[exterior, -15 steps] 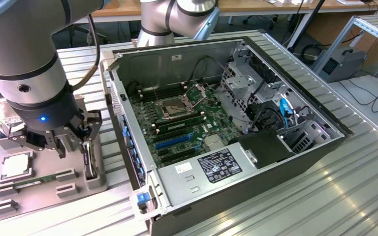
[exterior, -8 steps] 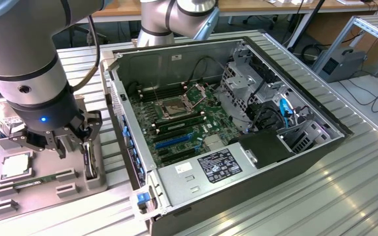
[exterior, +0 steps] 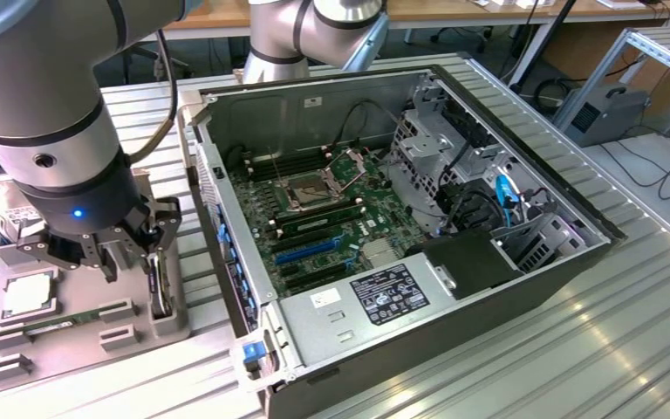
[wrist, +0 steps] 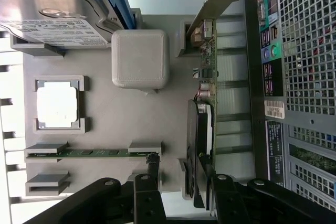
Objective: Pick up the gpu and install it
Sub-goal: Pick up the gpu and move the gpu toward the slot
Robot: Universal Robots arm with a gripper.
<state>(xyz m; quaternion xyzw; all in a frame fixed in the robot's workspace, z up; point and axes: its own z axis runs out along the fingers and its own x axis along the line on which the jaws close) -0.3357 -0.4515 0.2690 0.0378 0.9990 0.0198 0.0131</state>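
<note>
The gpu [wrist: 203, 124] stands on edge in a slot of the grey parts holder [wrist: 131, 124], its pale metal bracket [wrist: 218, 1] at the far end and a dark round fan on its face. In the exterior view the gpu [exterior: 163, 281] is a thin dark card at the holder's side nearest the computer case. My gripper [wrist: 184, 195] hangs low over the holder, open, with one black finger over the card's near end and the other well off to one side. My gripper [exterior: 126, 253] sits just at the exterior view's left of the case.
The holder [exterior: 91, 319] also carries a silver hard drive [wrist: 52, 17], a CPU [wrist: 56, 103], a green RAM stick [wrist: 89, 153] and a grey block [wrist: 140, 59]. The open computer case [exterior: 522, 297] lies beside it, motherboard [exterior: 324, 218] exposed with blue slots [exterior: 306, 249].
</note>
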